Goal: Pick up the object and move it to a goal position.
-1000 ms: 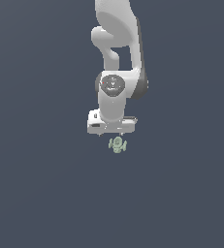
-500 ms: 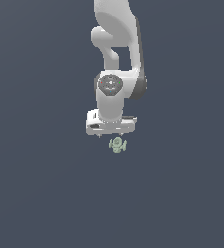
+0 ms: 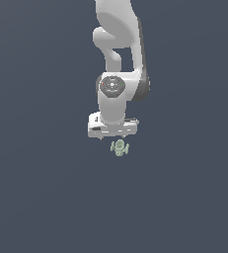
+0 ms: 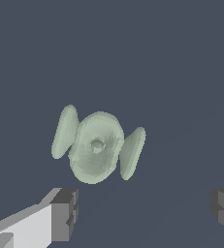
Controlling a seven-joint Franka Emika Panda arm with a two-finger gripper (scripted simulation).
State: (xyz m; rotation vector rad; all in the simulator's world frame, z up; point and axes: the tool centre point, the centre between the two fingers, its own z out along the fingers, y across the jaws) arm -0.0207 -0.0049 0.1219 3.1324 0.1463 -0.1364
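The floor (image 3: 36, 197) is a flat, uniform dark blue-grey surface that fills the background of both views.

The arm (image 3: 119, 44) is white with dark grey joint bands. It enters from the upper edge of the exterior view and descends through a bent elbow to a round wrist joint with a grey disc face. Below that joint sits the wide white hand body, oriented downward toward the floor.

The gripper (image 3: 116, 138) hangs at the bottom of the hand body. In the wrist view its two fingers appear well apart: one finger (image 4: 60, 215) is white with a dark grey pad, and the other finger (image 4: 223, 209) shows only its dark grey pad at the picture's edge. The jaws stand wide open and hold nothing. No part of either finger touches the object.

The object (image 3: 119, 147) is a small pale green lumpy item, far smaller than the hand body. In the exterior view it lies just below the gripper, slightly toward the exterior view's right of the hand body's centre. In the wrist view the object (image 4: 97, 145) shows a rounded central body with a small dimple at its middle and one flattened lobe on each side. It sits apart from both pads, offset toward the white finger rather than centred between them.
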